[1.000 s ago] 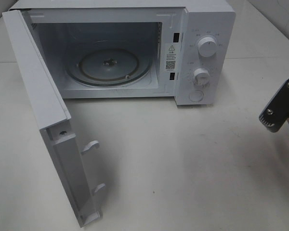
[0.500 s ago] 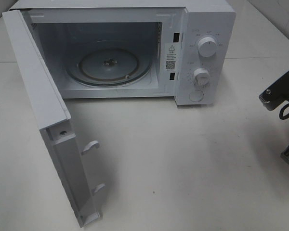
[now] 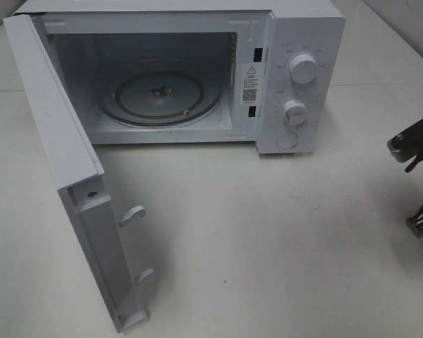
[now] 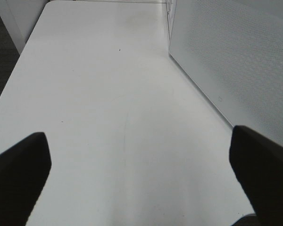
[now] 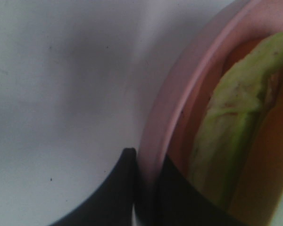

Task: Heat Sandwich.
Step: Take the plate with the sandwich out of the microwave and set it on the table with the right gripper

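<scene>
In the right wrist view, the sandwich [image 5: 231, 136] shows as a pale green lettuce-like layer and orange-brown bread lying on a round pink plate [image 5: 179, 103]. My right gripper [image 5: 146, 160] is shut on the plate's rim, with one black finger outside it and one inside. In the exterior high view, plate and sandwich are out of frame and only part of the right arm [image 3: 414, 144] shows at the right edge. My left gripper [image 4: 139, 139] stands wide open above bare table, with nothing between its fingers.
The white microwave [image 3: 296, 42] stands at the back with its door [image 3: 56, 155] swung wide open towards the front left. The glass turntable [image 3: 162, 95] inside carries nothing. The perforated door panel [image 4: 236, 70] is close beside my left gripper.
The right arm has shifted towards the right edge of the exterior high view, so less of it shows now. The microwave and its door have not moved.
</scene>
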### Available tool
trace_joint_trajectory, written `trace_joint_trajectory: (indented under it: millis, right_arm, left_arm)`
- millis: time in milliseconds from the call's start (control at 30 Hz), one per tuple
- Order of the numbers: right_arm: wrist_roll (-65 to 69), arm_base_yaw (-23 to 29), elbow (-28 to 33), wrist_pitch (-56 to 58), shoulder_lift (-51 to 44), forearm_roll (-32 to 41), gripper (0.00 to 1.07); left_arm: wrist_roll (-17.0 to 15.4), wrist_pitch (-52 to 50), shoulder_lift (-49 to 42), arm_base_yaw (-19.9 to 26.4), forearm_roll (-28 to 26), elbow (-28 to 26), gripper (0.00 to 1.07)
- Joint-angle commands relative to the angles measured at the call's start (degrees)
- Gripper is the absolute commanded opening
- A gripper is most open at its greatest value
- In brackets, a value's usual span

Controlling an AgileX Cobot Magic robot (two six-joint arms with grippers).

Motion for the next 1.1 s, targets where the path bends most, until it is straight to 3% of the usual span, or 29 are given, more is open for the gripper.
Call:
trace_joint_trajectory:
  millis: [33, 567, 1100]
  right_arm:
    - [2.12, -1.43, -0.34, -1.72, 1.72, -3.27, 0.00]
    - [12.20, -1.43, -0.34, -4.58, 10.43, -11.63, 0.00]
    - [12.89, -1.43, -0.34, -7.56, 14.90, -12.78, 0.00]
  left_arm:
    - [0.06, -0.23, -0.97, 0.06, 0.11, 0.06, 0.98]
    - [0.06, -0.23, -0.97, 0.06, 0.11, 0.06, 0.98]
    - [0.06, -0.23, -0.97, 0.06, 0.11, 0.06, 0.98]
